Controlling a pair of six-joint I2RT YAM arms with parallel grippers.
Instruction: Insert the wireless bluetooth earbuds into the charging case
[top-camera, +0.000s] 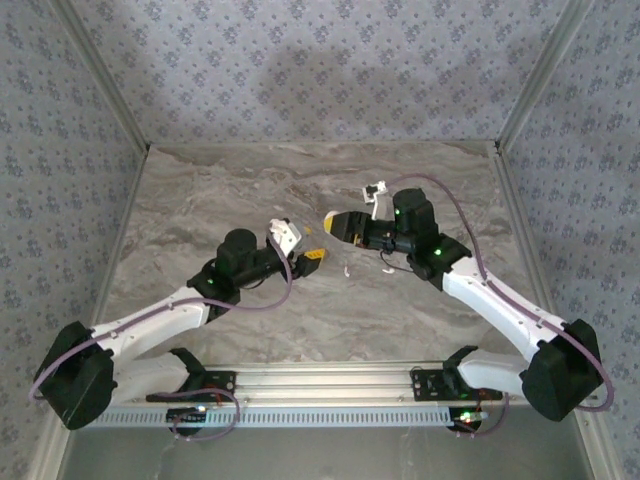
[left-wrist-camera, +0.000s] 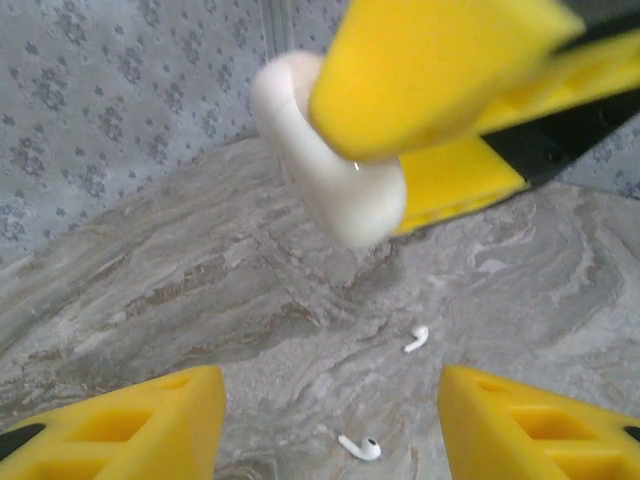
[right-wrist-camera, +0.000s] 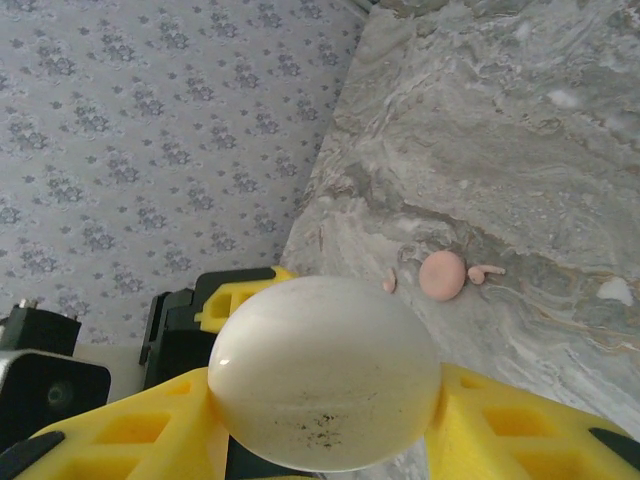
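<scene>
My right gripper (right-wrist-camera: 325, 405) is shut on the charging case (right-wrist-camera: 325, 370), a white egg-shaped shell held off the table. In the left wrist view that case (left-wrist-camera: 330, 175) hangs ahead, pinched by the right gripper's yellow fingers (left-wrist-camera: 430, 70). Two wireless bluetooth earbuds lie on the marbled table below it, one (left-wrist-camera: 417, 339) farther off and one (left-wrist-camera: 360, 447) closer. My left gripper (left-wrist-camera: 330, 430) is open well above them, nothing between its fingers. From above, the left gripper (top-camera: 312, 262) and right gripper (top-camera: 335, 225) nearly meet at mid-table, with one earbud (top-camera: 347, 271) a white speck beside them.
A small round salmon-pink puck (right-wrist-camera: 441, 275) lies on the table, with tiny pink pieces on either side. Patterned walls (top-camera: 300, 70) enclose the table on three sides. A metal rail (top-camera: 320, 385) runs along the near edge by the arm bases.
</scene>
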